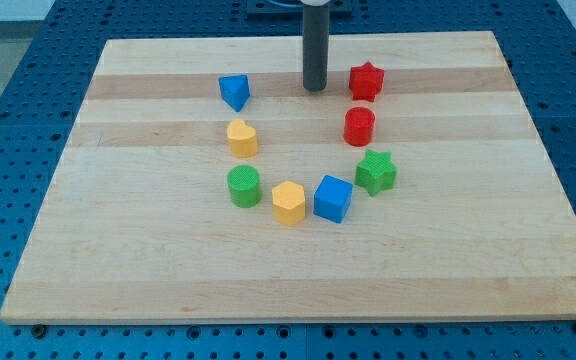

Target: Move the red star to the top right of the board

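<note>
One red star (365, 81) sits near the counter's (148, 270) top, my tip (315, 88) just to its view-left, apart; there are no jaws. The red cylinder (359, 126) lies just below the star: an off-centre push could spin the star into it.

A robotics lab bench

A pale wooden table (288, 270) rests on a blue perforated mounting plate (8, 60) with a regular grid of holes, as on an experiment rig; small printed-looking coloured blocks (288, 201) sit on it below a dark rod (315, 50).
</note>
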{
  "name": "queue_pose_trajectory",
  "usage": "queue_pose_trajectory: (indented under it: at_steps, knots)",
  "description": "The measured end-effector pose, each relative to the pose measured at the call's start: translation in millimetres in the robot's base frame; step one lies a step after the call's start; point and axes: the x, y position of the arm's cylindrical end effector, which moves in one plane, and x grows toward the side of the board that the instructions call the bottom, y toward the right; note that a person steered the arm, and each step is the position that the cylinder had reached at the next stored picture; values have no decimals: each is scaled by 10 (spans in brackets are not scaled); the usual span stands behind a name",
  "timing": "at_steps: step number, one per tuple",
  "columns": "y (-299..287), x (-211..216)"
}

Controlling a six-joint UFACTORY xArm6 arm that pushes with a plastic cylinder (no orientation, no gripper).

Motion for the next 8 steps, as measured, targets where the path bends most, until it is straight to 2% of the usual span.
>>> queue_pose_trajectory:
  at_steps: [8]
  knots:
    - [729, 0]
